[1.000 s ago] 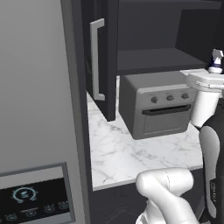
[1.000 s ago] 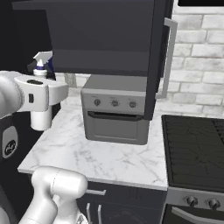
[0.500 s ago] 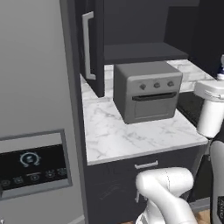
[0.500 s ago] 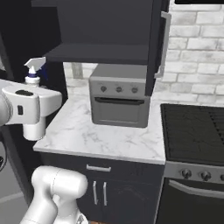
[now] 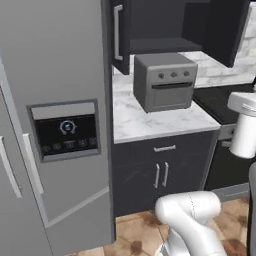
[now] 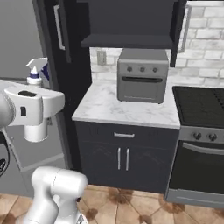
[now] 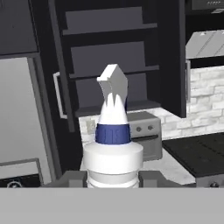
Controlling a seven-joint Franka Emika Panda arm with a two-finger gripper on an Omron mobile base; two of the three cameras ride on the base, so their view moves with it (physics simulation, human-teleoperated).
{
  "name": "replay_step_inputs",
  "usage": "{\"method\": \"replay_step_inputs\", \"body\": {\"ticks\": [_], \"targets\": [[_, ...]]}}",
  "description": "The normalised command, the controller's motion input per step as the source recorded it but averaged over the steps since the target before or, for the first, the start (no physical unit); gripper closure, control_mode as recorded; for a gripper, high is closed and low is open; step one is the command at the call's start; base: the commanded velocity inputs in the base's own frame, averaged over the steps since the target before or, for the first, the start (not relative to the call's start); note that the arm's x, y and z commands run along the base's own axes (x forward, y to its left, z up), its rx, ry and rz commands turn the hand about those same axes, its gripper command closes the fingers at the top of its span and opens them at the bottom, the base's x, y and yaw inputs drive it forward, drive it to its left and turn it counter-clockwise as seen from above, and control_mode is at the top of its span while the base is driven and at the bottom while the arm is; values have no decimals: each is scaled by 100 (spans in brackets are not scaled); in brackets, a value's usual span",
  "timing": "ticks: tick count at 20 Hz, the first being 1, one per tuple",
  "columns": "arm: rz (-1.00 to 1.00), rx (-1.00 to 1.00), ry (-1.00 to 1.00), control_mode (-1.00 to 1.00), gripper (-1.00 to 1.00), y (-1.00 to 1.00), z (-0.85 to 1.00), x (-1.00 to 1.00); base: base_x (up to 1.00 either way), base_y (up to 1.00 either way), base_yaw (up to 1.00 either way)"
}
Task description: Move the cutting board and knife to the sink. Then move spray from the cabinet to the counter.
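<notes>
A slim white spray bottle (image 7: 113,148) with a blue collar and white trigger nozzle stands upright, clamped in the gripper (image 7: 113,177), held in the air well back from the white marble surface (image 6: 127,109). The dark charcoal wall cabinet (image 6: 127,22) hangs open above a grey toaster oven (image 6: 142,75). This looks like the final step: carrying the bottle away from the marble and the oven.

Before me: a grey fridge (image 5: 55,100), a toaster oven (image 6: 142,75) against white brick wall (image 6: 205,26) (pale grout), tan tiled floor (image 6: 131,205).
</notes>
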Motion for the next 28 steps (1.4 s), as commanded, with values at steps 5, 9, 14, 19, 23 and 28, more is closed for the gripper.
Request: {"method": "replay_step_inputs", "body": {"ticks": [5, 9, 14, 19, 23, 28], "targets": [[0, 0, 0, 100, 100, 0, 0, 0, -56, 100, 0], [0, 0, 0, 100, 100, 0, 0, 0, -30, 100, 0], [0, 0, 0, 100, 100, 0, 0, 0, 0, 100, -5], [0, 0, 0, 100, 100, 0, 0, 0, 1, 100, -7], [0, 0, 0, 100, 100, 0, 0, 0, 15, 100, -7], [0, 0, 0, 100, 100, 0, 0, 0, 27, 100, -8]]}}
